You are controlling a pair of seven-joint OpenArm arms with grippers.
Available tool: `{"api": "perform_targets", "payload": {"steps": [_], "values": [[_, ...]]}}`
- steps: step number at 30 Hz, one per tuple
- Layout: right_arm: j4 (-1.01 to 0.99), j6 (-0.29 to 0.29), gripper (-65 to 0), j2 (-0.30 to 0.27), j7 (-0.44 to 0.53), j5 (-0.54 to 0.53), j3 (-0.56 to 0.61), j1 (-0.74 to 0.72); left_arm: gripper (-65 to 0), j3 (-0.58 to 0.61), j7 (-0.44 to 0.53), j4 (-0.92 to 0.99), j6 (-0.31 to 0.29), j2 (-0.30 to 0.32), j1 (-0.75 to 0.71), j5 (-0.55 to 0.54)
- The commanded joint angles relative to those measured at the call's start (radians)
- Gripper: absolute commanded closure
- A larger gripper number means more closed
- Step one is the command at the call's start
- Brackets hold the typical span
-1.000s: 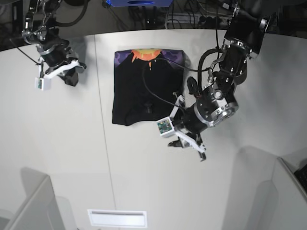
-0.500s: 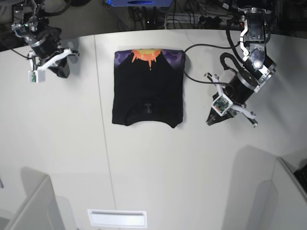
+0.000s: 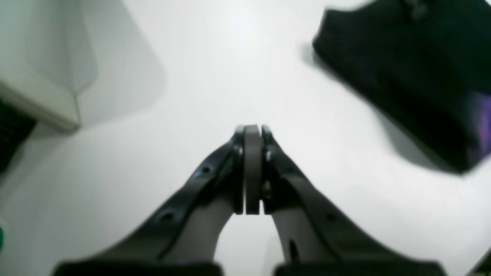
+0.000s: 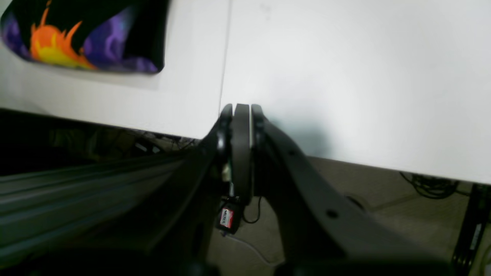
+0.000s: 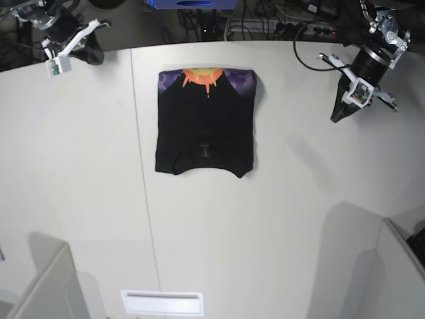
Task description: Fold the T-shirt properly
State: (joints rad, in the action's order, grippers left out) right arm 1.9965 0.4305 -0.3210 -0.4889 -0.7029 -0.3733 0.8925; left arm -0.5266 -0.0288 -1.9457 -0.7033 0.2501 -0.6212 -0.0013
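As my eye starts at the far left, two robot arms are in play, and the first gripper I meet is the right one: the right gripper (image 4: 242, 111), up by the table's back edge, its two fingers clenched together. Down in the near-left corner sits one grey block (image 5: 50, 286), the first of two. Beneath that right hand, past the edge, one small black box with a red label (image 4: 226, 219) lies on the floor, one pale cable curving near it.

Next comes one thin seam (image 5: 141, 146), running down the white table (image 5: 279, 219), and at the near edge one white rectangle (image 5: 163, 304) in a grey outline.

And here, right of the seam, is the one T-shirt (image 5: 206, 123), flat on the table in a compact, roughly square shape! One orange sun (image 5: 202, 76) blazes along its far edge, two purple patches flanking it, while two corners poke out on the near side with one curved edge between them.

Over to the right, well apart from the cloth, hovers the left gripper (image 3: 253, 132), its two fingers clenched shut as well. Last, in the near-right corner, stands the second grey block (image 5: 392, 286).
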Motion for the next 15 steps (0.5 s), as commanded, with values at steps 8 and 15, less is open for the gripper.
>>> {"api": "perform_targets", "payload": {"steps": [8,15], "values": [[0.016,0.008,0.0,-0.066,0.017,-0.011,0.003,0.104,0.0,-0.013,0.224,0.035,0.005,0.002,-0.182,-0.015],[0.017,0.008,0.0,-0.074,0.002,-0.011,0.003,0.236,0.0,-0.002,0.269,0.035,0.005,0.001,-0.349,-0.015]]}}
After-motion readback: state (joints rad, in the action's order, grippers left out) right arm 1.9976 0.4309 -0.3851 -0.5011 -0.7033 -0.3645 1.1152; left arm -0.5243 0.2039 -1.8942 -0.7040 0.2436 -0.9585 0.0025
